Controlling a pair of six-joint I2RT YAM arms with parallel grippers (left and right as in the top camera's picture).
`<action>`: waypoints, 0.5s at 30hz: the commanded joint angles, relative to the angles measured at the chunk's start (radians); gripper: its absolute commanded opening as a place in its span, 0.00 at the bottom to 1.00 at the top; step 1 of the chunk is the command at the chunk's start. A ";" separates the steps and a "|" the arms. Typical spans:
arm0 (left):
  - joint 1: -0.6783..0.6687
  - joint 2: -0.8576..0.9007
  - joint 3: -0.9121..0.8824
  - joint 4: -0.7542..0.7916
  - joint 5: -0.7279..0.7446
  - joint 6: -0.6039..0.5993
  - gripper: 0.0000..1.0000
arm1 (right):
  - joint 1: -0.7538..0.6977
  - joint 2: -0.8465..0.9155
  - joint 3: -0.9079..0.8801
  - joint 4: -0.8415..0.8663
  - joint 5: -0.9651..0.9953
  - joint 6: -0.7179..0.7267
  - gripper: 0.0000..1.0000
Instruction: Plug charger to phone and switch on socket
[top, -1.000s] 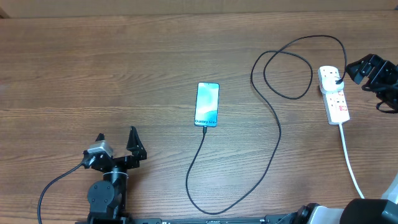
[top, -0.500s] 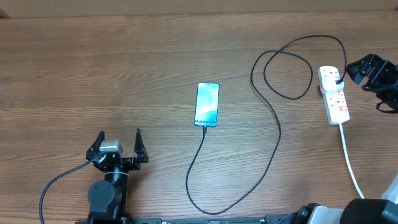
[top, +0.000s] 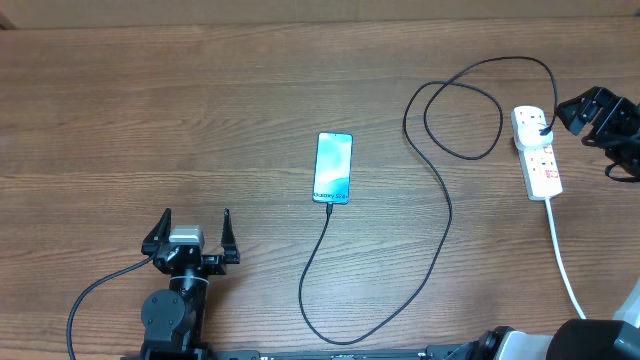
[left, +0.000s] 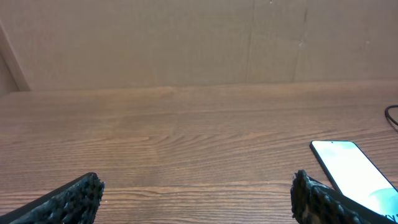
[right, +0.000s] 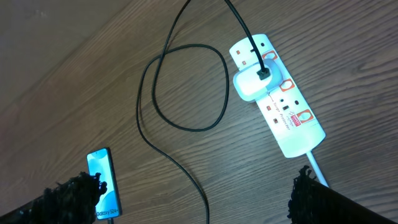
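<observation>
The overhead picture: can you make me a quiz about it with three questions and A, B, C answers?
1. Where does the phone lie?
A. flat on the wooden table
B. in a box
C. on a chair

2. What colour is the socket?
A. black
B. white
C. green

3. How are the left fingers?
A. squeezed shut
B. holding a toy
C. wide apart, holding nothing

Answers:
1 A, the phone rests on bare wood with its lit screen up.
2 B, its body is white with small red marks.
3 C, only table shows between them.
</observation>
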 joint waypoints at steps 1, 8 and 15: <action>0.006 -0.013 -0.003 -0.004 0.016 0.010 1.00 | 0.004 -0.003 0.014 0.002 0.003 0.000 1.00; 0.006 -0.013 -0.003 0.001 0.011 -0.018 1.00 | 0.004 -0.003 0.014 0.002 0.003 0.000 1.00; 0.006 -0.013 -0.003 0.001 0.011 -0.018 1.00 | 0.004 -0.003 0.014 0.002 0.003 0.000 1.00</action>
